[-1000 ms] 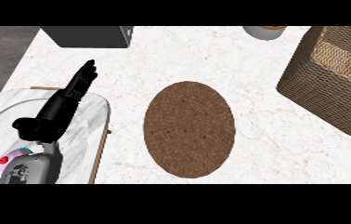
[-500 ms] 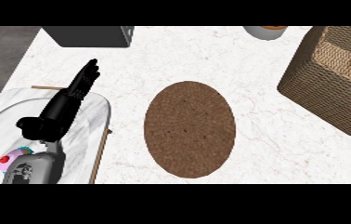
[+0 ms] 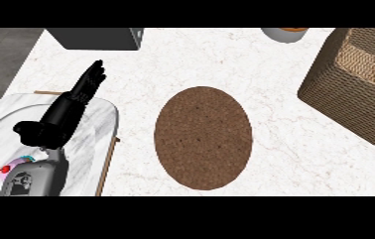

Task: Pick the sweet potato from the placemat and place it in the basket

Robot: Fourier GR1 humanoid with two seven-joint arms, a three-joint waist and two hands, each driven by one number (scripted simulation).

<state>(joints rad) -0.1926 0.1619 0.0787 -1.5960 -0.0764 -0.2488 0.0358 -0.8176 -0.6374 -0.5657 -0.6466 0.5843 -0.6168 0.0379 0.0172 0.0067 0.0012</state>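
The brown oval placemat (image 3: 204, 136) lies in the middle of the counter with nothing on it. No sweet potato shows anywhere in the head view. The woven basket (image 3: 344, 82) stands at the right edge, partly cut off by the frame. My left hand (image 3: 70, 106) rests open at the left, fingers straight and pointing up and away, over a marbled tray. My right hand is out of view.
A marbled tray (image 3: 99, 129) with a wooden rim sits at the lower left under my left forearm. A dark box (image 3: 95, 38) stands at the back left. A grey cup (image 3: 285, 33) with something orange in it sits at the back right.
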